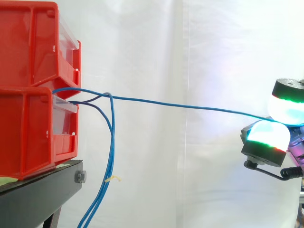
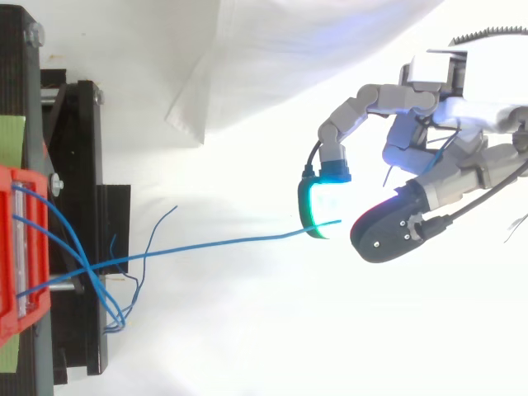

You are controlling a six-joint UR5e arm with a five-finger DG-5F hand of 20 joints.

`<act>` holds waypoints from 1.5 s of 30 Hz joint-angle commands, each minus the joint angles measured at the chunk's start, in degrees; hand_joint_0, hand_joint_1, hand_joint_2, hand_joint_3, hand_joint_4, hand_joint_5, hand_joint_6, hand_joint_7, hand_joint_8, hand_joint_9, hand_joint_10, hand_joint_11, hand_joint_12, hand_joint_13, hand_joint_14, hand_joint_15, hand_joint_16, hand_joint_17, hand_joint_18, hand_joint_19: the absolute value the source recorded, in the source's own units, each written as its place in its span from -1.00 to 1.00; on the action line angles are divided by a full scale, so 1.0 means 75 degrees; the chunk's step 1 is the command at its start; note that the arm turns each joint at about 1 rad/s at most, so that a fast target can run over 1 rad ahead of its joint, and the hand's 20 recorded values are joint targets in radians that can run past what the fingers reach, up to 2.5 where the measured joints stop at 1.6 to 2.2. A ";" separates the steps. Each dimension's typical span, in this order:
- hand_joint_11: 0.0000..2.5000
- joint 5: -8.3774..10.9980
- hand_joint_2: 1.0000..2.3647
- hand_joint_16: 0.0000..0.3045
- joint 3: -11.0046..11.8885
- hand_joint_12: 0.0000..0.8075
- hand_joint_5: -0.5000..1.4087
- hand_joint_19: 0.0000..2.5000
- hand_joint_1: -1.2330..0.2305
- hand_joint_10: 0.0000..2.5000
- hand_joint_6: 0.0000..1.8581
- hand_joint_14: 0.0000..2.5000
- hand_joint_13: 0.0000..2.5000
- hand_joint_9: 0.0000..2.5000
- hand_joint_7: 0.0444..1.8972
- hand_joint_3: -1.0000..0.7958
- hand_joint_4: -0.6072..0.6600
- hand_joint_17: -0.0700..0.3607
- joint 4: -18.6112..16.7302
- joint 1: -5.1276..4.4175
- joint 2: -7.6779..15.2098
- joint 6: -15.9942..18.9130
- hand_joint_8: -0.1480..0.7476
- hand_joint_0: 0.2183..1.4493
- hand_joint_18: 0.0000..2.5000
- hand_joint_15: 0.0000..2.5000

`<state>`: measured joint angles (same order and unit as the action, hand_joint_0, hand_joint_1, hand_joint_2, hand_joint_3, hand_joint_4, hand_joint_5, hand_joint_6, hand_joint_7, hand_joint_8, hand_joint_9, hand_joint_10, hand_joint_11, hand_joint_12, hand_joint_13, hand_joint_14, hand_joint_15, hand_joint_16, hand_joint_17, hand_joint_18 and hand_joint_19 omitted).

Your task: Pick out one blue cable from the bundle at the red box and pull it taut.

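Most of the way into the pull step, to judge by the line. Shows the hand (image 1: pixel 267 142) at the right edge, closed on one blue cable (image 1: pixel 190 106) and pinching it between two glowing pads (image 1: pixel 285 109). Traces the cable from the front of the lower red box (image 1: pixel 28 133) across open air to the pads, nearly straight, with a slight sag toward the hand. Leaves the other cables (image 1: pixel 112 123) hanging in slack loops beside the counter (image 1: pixel 38 194). From above, places the pinch well short of the cable's free end. Next, probably: hold the pinch firm and draw away from the box, in line with the cable, until the sag goes. Calls for easing off before slipping off the end or dragging the box.
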<state>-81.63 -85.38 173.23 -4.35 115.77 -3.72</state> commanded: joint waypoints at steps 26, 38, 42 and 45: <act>-0.04 0.0021 -0.97 -0.77 -0.0007 -0.24 -0.60 0.57 -0.43 1.00 0.00 1.00 -0.04 0.06 -0.03 -0.01 -0.40 -0.32 -0.0668 -0.0018 -0.0014 -0.0382 -0.12 -0.24 0.24 -0.03; -0.02 0.0021 -0.97 -0.78 -0.0018 -0.25 -0.60 0.57 -0.43 1.00 -0.01 1.00 -0.03 0.06 -0.03 -0.03 -0.39 -0.33 -0.0668 -0.0018 -0.0014 -0.0382 -0.13 -0.23 0.23 -0.02; -0.02 0.0021 -0.97 -0.78 -0.0007 -0.25 -0.60 0.56 -0.43 1.00 -0.01 1.00 -0.03 0.07 -0.04 -0.02 -0.40 -0.33 -0.0668 -0.0018 -0.0014 -0.0382 -0.13 -0.23 0.23 -0.01; 0.00 0.0021 -0.97 -0.78 -0.0007 -0.28 -0.60 0.55 -0.44 0.99 -0.01 1.00 -0.03 0.07 -0.03 -0.02 -0.40 -0.33 -0.0668 -0.0018 -0.0014 -0.0382 -0.13 -0.23 0.23 -0.01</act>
<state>-81.48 -85.45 168.22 -4.52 115.67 -6.59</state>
